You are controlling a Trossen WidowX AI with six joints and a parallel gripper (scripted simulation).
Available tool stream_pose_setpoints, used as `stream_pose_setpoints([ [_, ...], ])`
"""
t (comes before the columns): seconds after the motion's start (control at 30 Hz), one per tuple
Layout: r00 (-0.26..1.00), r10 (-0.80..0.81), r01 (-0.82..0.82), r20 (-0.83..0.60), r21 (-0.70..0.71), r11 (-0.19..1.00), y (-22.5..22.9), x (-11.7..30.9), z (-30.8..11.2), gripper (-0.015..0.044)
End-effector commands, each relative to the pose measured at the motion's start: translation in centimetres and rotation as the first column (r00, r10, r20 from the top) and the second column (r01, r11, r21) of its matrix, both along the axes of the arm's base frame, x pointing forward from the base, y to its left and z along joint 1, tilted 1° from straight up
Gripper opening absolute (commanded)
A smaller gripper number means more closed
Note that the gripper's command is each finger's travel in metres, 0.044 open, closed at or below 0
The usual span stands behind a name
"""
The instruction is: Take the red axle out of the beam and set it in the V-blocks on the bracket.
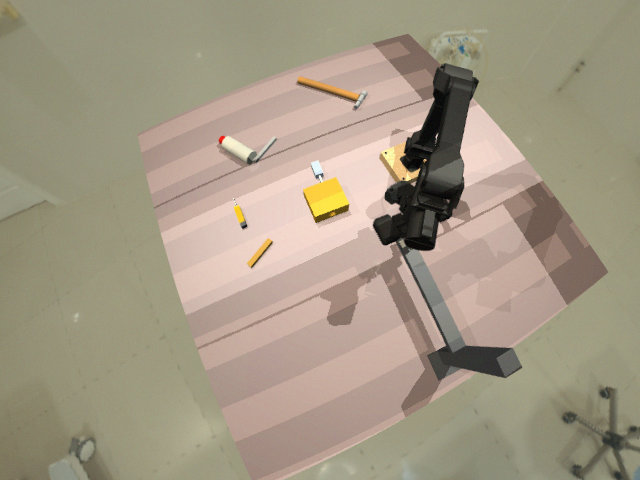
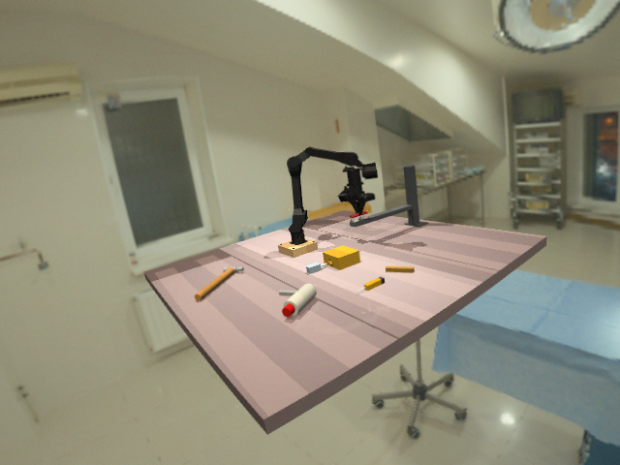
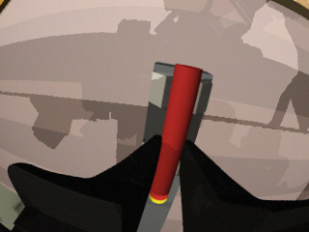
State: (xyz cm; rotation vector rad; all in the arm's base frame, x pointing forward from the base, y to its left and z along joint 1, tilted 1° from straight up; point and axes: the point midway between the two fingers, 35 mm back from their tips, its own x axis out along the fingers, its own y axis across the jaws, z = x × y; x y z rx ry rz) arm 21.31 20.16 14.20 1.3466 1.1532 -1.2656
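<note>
Okay, red axle point(image 2: 358, 214) point(image 3: 179, 121) clenched in gripper point(image 1: 398, 232) point(image 2: 358, 212) point(image 3: 172, 143), well out of yellow block point(image 1: 326, 199) point(image 2: 341, 257). Held above near end of grey bracket point(image 1: 431, 297) point(image 2: 387, 215) point(image 3: 159, 217), over V-blocks point(image 3: 158, 92); cannot tell if touching. Tag tabletop point(image 1: 284, 413) point(image 2: 300, 365) as pink, banded light and dark, crossed by thin seams and shadows.

From yellow block, top view, mark hammer point(image 1: 328, 88) point(image 2: 215, 283) at 12 o'clock, arm's mount point(image 1: 393, 164) point(image 2: 298, 249) at 2, bracket between 4 and 5, wooden stick point(image 1: 260, 253) point(image 2: 399, 268) at 8, yellow cutter point(image 1: 239, 215) point(image 2: 374, 283) at 9, cream bottle point(image 1: 237, 149) point(image 2: 301, 297) at 10.

For room, exterior view as dial: add lamp point(image 2: 505, 30) between 1 and 2 o'clock, metal shelves point(image 2: 516, 165) at 2, blue-draped table point(image 2: 541, 325) at 4, wheeled stand point(image 1: 613, 439) point(image 2: 419, 390) at 5, radiator point(image 2: 160, 320) at 8, window point(image 2: 155, 165) at 10. Note pale, shiny floor point(image 1: 113, 361) point(image 2: 200, 410) below.
</note>
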Motion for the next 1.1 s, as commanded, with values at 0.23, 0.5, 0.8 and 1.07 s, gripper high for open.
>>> stream_pose_setpoints([
  [0.23,1.000,-0.001,0.001,-0.002,-0.001,1.000,0.0,0.0,-0.8,0.0026],
  [0.5,1.000,-0.001,0.001,-0.002,-0.001,1.000,0.0,0.0,-0.8,0.0236],
  [0.8,1.000,-0.004,0.004,-0.002,-0.005,1.000,0.0,0.0,-0.2,0.0440],
  [1.07,1.000,-0.005,0.005,-0.003,-0.006,1.000,-0.1,-0.1,1.7,0.0440],
])
